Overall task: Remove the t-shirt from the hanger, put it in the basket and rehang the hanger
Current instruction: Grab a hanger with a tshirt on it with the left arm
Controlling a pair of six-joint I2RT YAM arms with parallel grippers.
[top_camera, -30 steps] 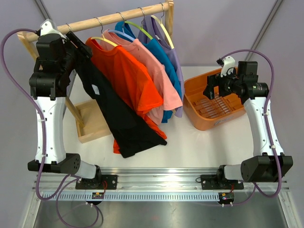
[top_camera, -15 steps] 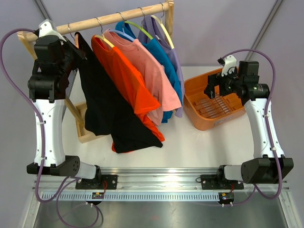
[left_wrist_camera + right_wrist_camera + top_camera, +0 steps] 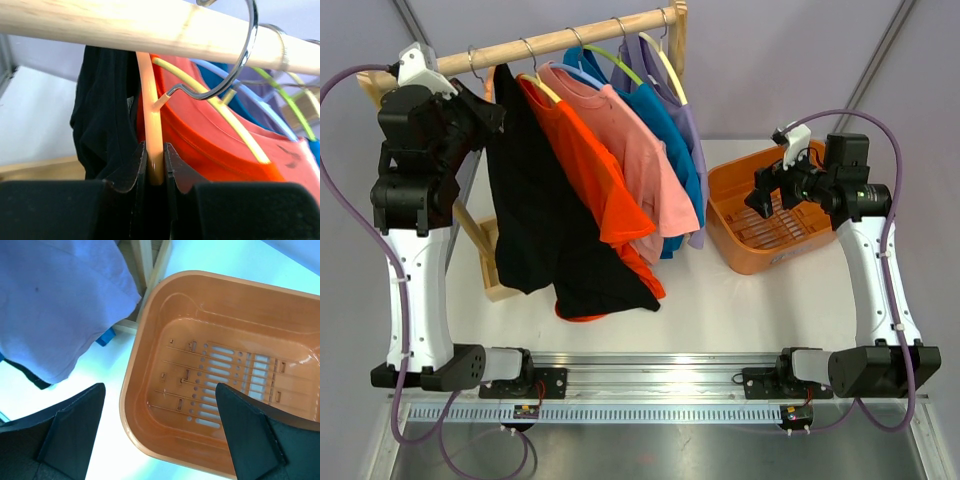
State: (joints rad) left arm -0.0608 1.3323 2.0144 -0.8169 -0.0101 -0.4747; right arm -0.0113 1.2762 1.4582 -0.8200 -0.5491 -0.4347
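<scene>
- At the left end of the wooden rail (image 3: 580, 35), the black t-shirt (image 3: 535, 220) hangs on a pale orange hanger (image 3: 150, 110), first in a row of five shirts.
- Its cloth falls in long, loose folds towards the table, and its lower part lies against the orange t-shirt (image 3: 590, 170) beside it.
- The left gripper (image 3: 155, 155) is pinched tight on the hanger's sloping arm, just below the metal hook (image 3: 240, 65), which loops over the rail.
- The right gripper (image 3: 157, 390) is spread wide and holds nothing. It hovers above the orange basket (image 3: 137, 365), well apart from the shirt.
- The shirt looks light, soft and limp. It probably bunches and stretches rather than keeping any shape, so a pull at one spot likely drags only that spot.
- The hanger looks thin, stiff and smooth. It may twist between the jaws or swing on its hook when the cloth is tugged.
- A good hold on the shirt is likely a pinch of gathered cloth at the shoulder or the neck opening, where it can be drawn down and off one hanger arm.
- A hold on the hem would be easier to reach, but it risks the collar catching on the hanger.
- The neighbouring orange shirt is close enough to be snagged along with it.
</scene>
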